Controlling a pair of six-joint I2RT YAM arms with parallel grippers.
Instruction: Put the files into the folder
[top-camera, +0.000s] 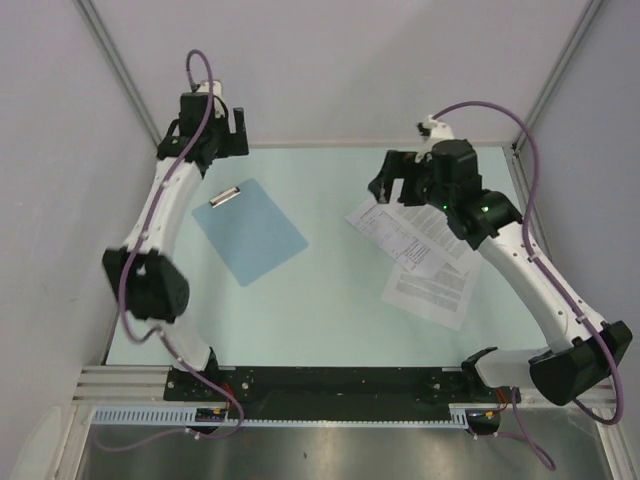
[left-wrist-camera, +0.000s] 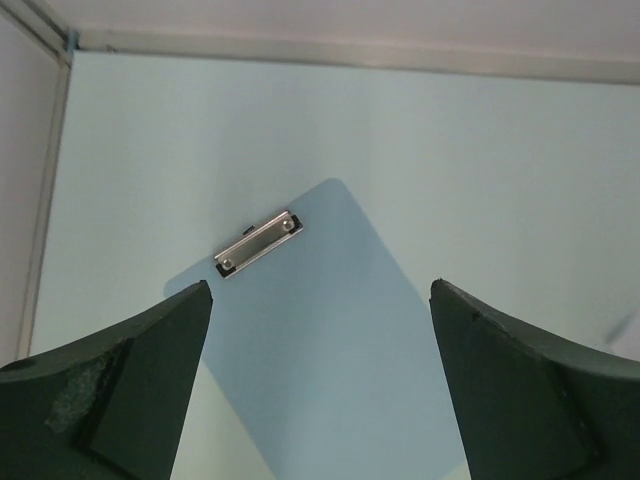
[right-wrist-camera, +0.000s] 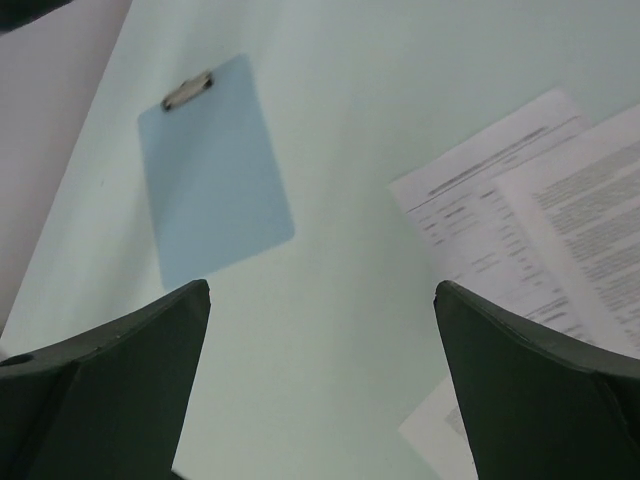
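Folder (top-camera: 250, 232) lies flat on the left half of the table (top-camera: 340, 300), turned on a diagonal, its silver clip (top-camera: 224, 196) at the far-left short edge; its light-blue face shows whole in the top view. Files (top-camera: 425, 255) lie on the right half, well apart from the folder, as a loose fan of overlapping white sheets printed with dense black text; there look to be three sheets, though the overlap and the arm above them leave the count unsure. Left gripper (left-wrist-camera: 320, 290) hangs over the far-left part of the table, near the clip end of the folder; its fingers are spread wide, with the folder and the table surface showing between them, and they grip nothing. Right gripper (right-wrist-camera: 322, 290) hangs above the far corner of the files; its fingers are likewise spread wide and grip nothing; in its wrist view the sheets run off to the right past one finger, and the folder sits at the upper left, somewhat blurred. Both arms reach up from their bases at the near edge; the left arm runs along the left side of the folder; the right arm crosses the right edge of the files.
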